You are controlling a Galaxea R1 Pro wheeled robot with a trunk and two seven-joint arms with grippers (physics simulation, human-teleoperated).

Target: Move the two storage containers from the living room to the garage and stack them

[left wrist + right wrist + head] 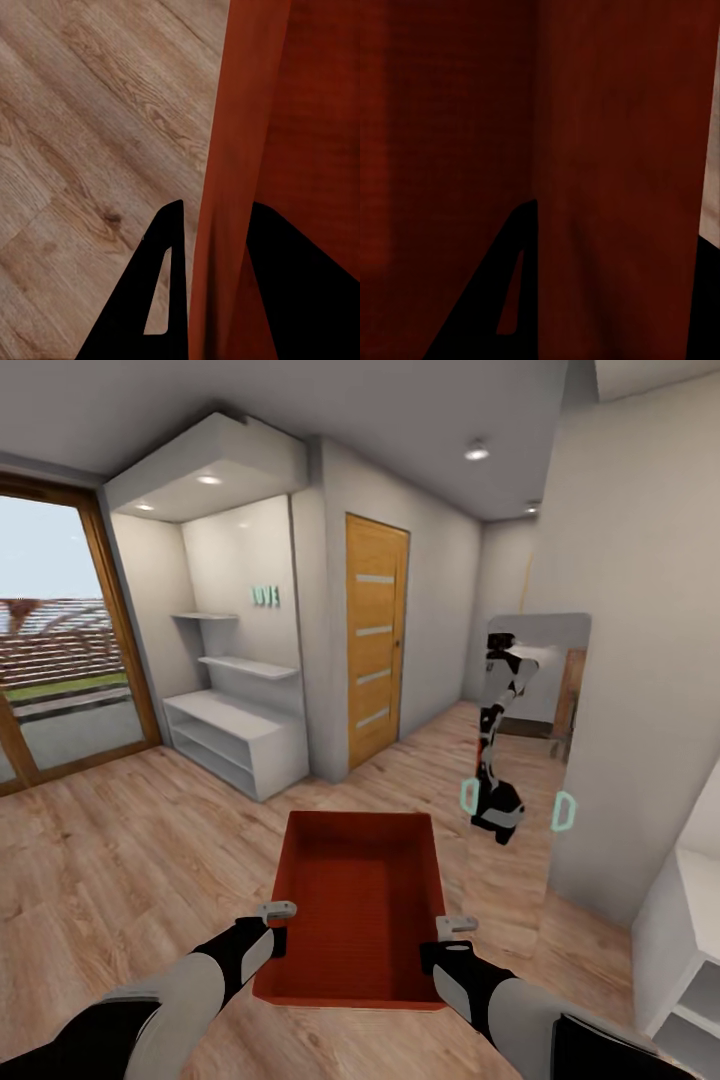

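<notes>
Gripping the left wall of the orange-red ribbed plastic storage container point(352, 905), the left gripper point(277, 926) is pinching it at 7 o'clock, one black finger point(154, 300) outside and one inside. That open bin is hanging above the light wood plank floor point(110, 860). At 5 o'clock the right gripper point(452, 940) is pinching the right wall likewise. Small teal lettering point(265, 596) at 11 o'clock, above the white shelving unit point(235, 735), reads "LOVE"; an orange wooden door point(376, 638) is standing at 12 o'clock.
</notes>
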